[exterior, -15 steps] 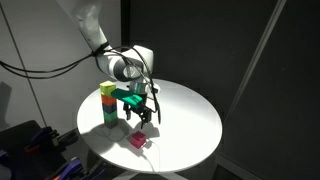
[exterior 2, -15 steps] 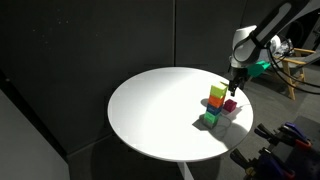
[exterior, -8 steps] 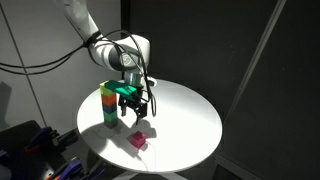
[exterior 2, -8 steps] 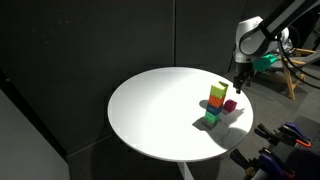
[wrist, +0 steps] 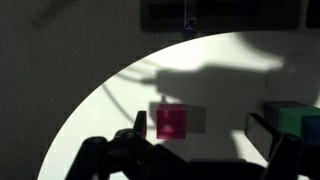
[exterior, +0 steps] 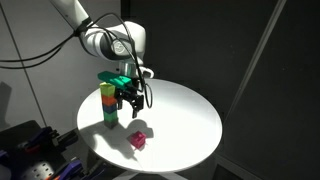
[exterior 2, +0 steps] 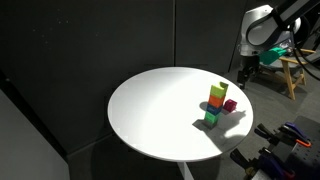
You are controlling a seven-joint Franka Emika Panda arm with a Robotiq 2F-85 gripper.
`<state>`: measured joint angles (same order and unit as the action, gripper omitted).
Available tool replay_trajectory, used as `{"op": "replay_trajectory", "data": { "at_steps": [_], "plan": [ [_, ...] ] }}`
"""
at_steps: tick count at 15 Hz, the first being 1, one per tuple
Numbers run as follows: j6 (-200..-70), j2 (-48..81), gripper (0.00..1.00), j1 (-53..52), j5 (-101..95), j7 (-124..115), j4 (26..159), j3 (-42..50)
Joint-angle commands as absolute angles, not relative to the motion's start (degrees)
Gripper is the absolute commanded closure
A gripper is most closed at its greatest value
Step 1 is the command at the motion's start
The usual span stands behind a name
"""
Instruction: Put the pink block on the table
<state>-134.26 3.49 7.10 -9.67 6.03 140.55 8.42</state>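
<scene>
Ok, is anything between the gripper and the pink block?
Nothing; in an exterior view the open gripper hangs above the pink block with only bare air between.

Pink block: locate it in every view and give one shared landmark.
Exterior view: pink block lower centre on the white table, right of the cube stack.
Exterior view: right of centre, beside the stack's base.
Wrist view: centre, on the table.
Shared landmark: cube stack, at wrist view's right edge.
</scene>
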Motion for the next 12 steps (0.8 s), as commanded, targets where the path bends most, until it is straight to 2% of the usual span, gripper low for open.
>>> {"op": "replay_trajectory", "data": {
  "at_steps": [1,12],
  "plan": [
    [-133.5,-1.9,0.0,7.1,-9.5,6.7,143.5,7.9],
    [-134.5,-10.8,0.0,5.9,-7.0,9.2,147.8,6.8]
  ]
}}
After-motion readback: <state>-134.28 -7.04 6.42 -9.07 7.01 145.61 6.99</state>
